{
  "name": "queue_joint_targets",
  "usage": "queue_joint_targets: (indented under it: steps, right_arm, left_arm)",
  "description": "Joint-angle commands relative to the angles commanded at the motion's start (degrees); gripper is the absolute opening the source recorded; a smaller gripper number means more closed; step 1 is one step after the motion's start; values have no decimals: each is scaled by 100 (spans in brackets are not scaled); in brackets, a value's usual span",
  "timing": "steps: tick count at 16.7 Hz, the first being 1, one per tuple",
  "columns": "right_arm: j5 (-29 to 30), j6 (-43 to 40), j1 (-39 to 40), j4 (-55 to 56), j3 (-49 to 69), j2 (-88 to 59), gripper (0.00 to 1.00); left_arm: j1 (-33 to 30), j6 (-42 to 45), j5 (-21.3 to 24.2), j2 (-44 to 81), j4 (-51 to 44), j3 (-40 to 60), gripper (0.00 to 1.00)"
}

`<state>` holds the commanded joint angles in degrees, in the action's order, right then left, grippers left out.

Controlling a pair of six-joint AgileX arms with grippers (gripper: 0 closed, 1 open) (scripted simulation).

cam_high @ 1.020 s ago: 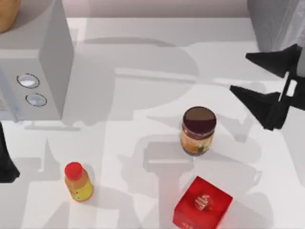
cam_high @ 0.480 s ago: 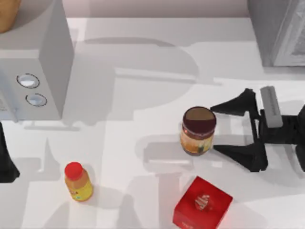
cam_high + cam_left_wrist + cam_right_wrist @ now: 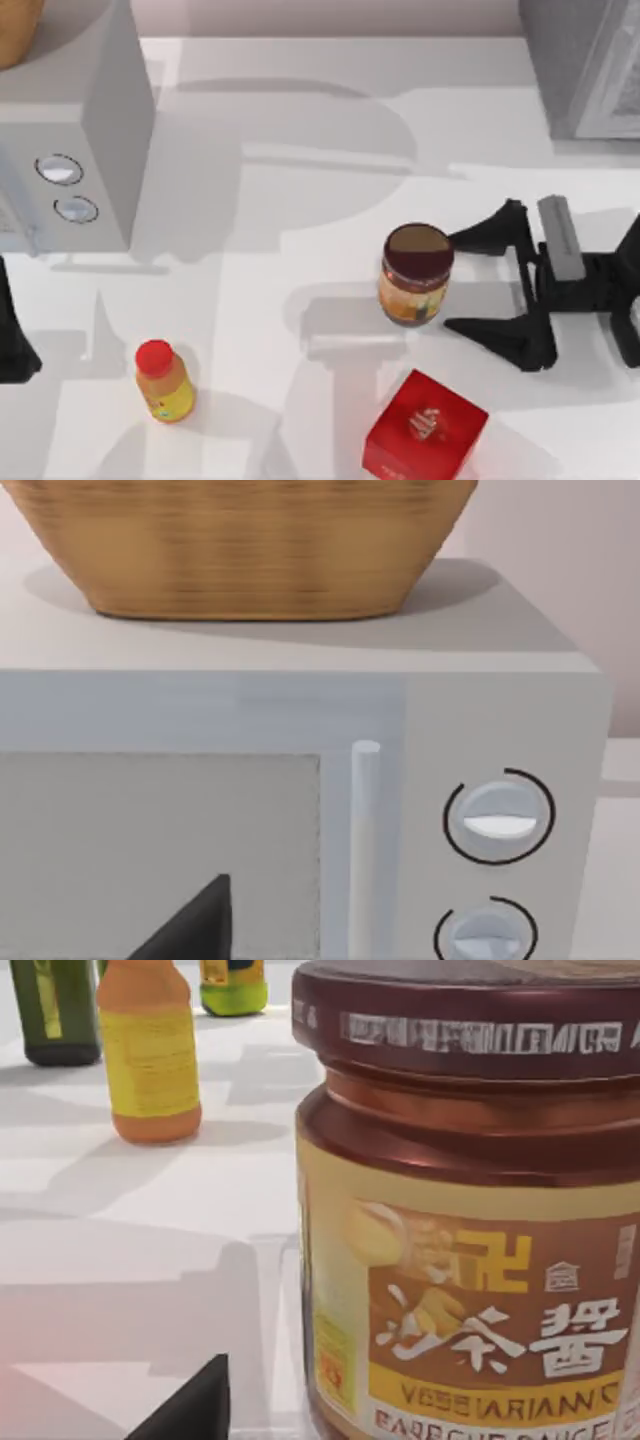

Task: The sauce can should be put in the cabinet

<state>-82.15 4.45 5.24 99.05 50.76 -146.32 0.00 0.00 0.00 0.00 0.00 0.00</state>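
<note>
The sauce can [image 3: 416, 273] stands upright near the table's [image 3: 300, 130] middle, long axis vertical, maroon lid up. Just to its right, the right gripper [image 3: 465, 283] lies level with its fingers spread wide, tips pointing at the can, not touching it. The cabinet [image 3: 585, 65] sits at the far right corner. The left arm [image 3: 12, 330] is parked at the left edge.

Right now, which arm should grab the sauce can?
Right. The right gripper sits open beside the sauce can, fingers facing it, with the cabinet on the same side. The left arm is parked at the table's left edge by the microwave.
</note>
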Motion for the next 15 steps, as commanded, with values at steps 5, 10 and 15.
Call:
queue_joint_targets:
  steps: [5, 10, 15]
  right_arm:
    - [513, -161, 551, -270, 95, 107, 100]
    - [936, -254, 973, -496, 155, 177, 100]
    - [936, -254, 973, -496, 155, 177, 85]
  left_arm:
    - [0, 0, 0, 0, 0, 0, 100]
    - [0, 0, 0, 0, 0, 0, 100]
    - [0, 0, 0, 0, 0, 0, 100]
